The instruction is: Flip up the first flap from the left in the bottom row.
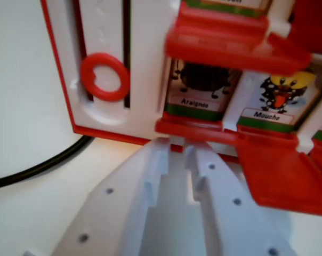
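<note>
The tool, jaws slightly parted and gripping nothing, is touching the red flap below the "Araignée" card.

The game board and its red flaps look like glossy smooth plastic, the white gripper matt plastic, the black cable smooth

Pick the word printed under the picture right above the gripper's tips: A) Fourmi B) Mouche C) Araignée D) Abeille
C: the label beneath the dark bug picture, just above the gripper, reads Araignée; Mouche sits on the next card toward the wrist view's right.
</note>
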